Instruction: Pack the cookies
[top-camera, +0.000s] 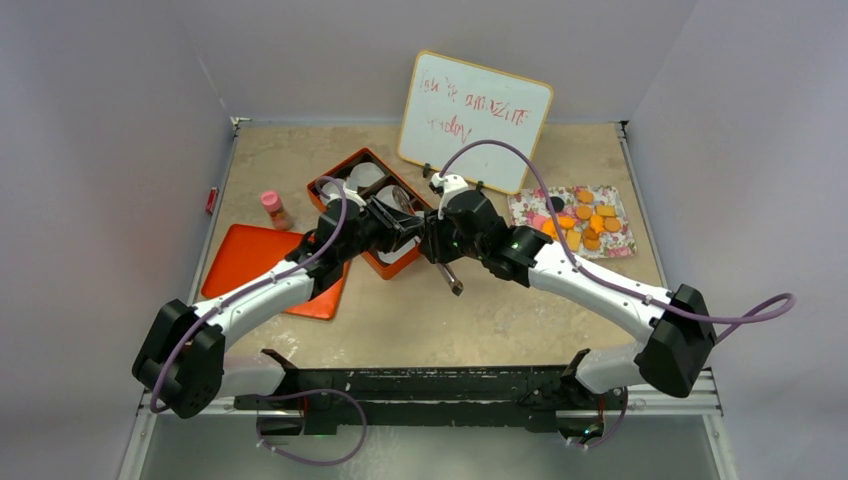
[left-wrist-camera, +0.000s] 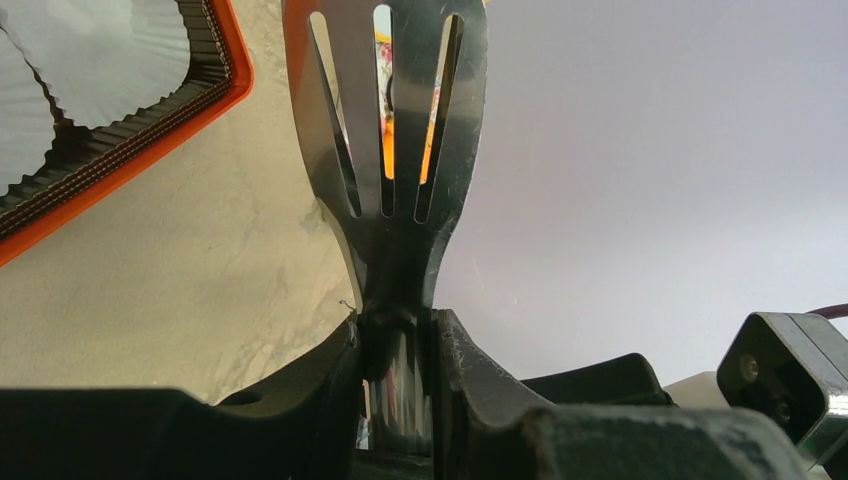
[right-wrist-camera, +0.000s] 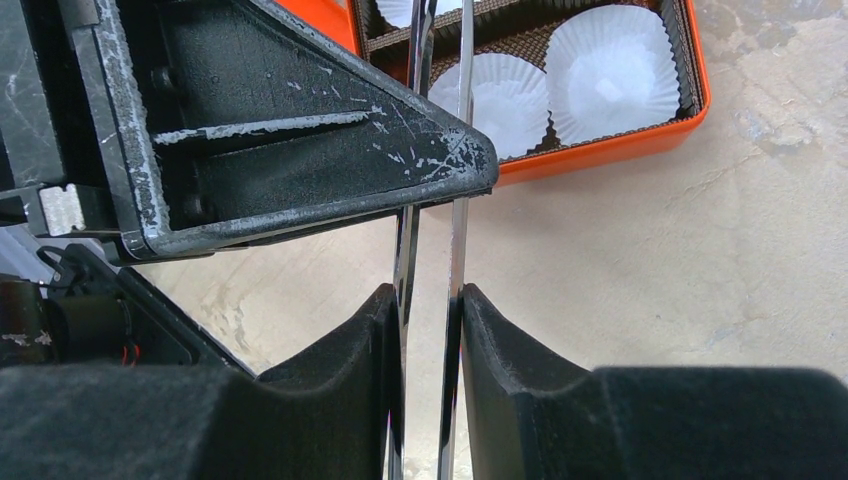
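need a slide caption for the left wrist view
Left pincer gripping a slotted metal utensil by its neck; orange box of white paper cups at upper left

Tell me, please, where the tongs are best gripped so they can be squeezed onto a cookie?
Grip the tongs across their two thin arms, along the handle, coming from the side, one finger on each flat outer face. The arms run parallel with a gap, so closing the hand should pinch the slotted tips. The right hand sits that way now.

Spatula (left-wrist-camera: 400, 255) tip cut off; whiteboard (top-camera: 475, 120) writing illegible; cookies (top-camera: 597, 222) too small for detail.
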